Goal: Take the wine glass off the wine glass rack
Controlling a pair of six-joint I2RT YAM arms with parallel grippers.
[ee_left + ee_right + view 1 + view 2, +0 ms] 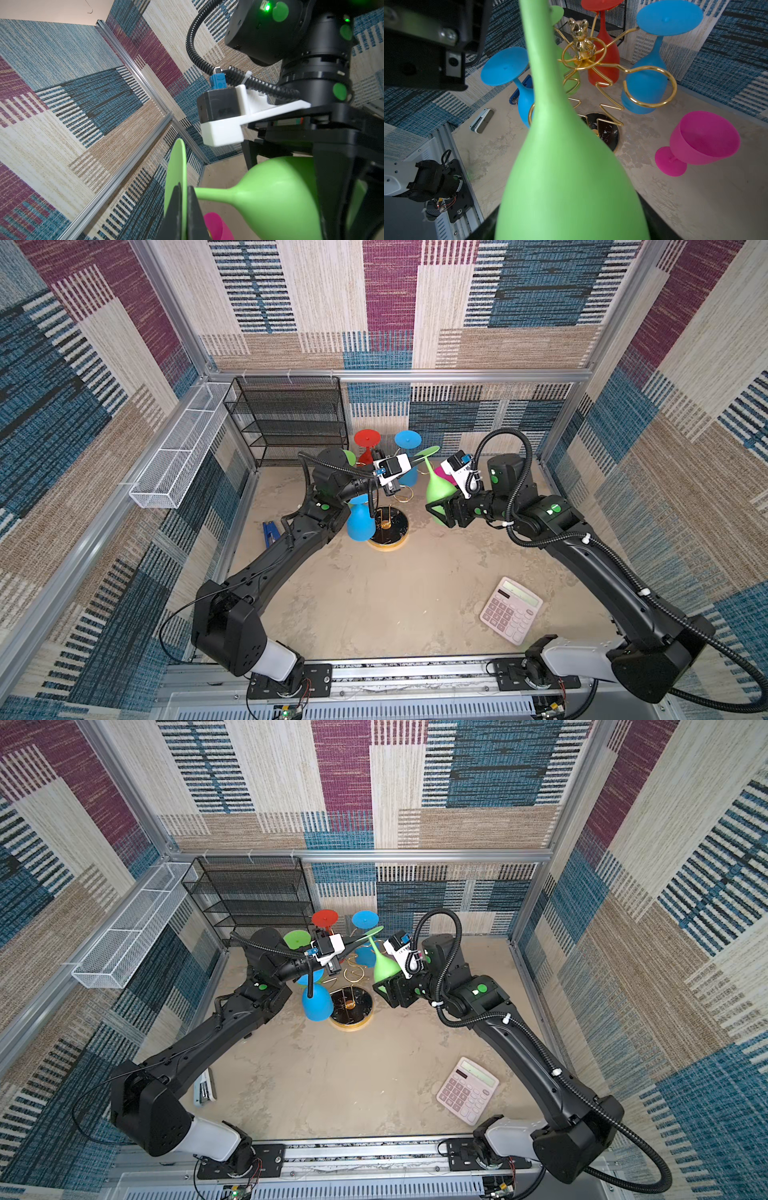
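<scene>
nearest the lens, the green wine glass (566, 166) fills the right wrist view, its bowl close and its stem running away toward the rack. across both top views from the left, a white mesh basket (174, 464) hangs on the left wall, with a black mesh shelf unit (291, 418) just beside it against the back wall. the left arm (291, 539) reaches in front of the shelf. in the left wrist view the left gripper (184, 187) is clenched on the flat foot of the green wine glass, one finger on each face of the disc. at the middle stands the wine glass rack (351, 1026), gold wire loops round a post topped by a small gold bear (579, 35), on a round black base. four glasses hang on it bowl down: a second green glass (297, 939), a red glass (366, 439), a blue glass at the back (408, 439) and a blue glass at the front left (359, 522). the green wine glass is off the rack, tilted in the air just right of the loops, foot high and bowl lower. the right gripper (444, 501) grasps that bowl, its jaws spread wide around it. a pink glass (704, 139) stands upright on the table (374, 605) near the right gripper, and a pink calculator (511, 610) lies well apart at the front right.
</scene>
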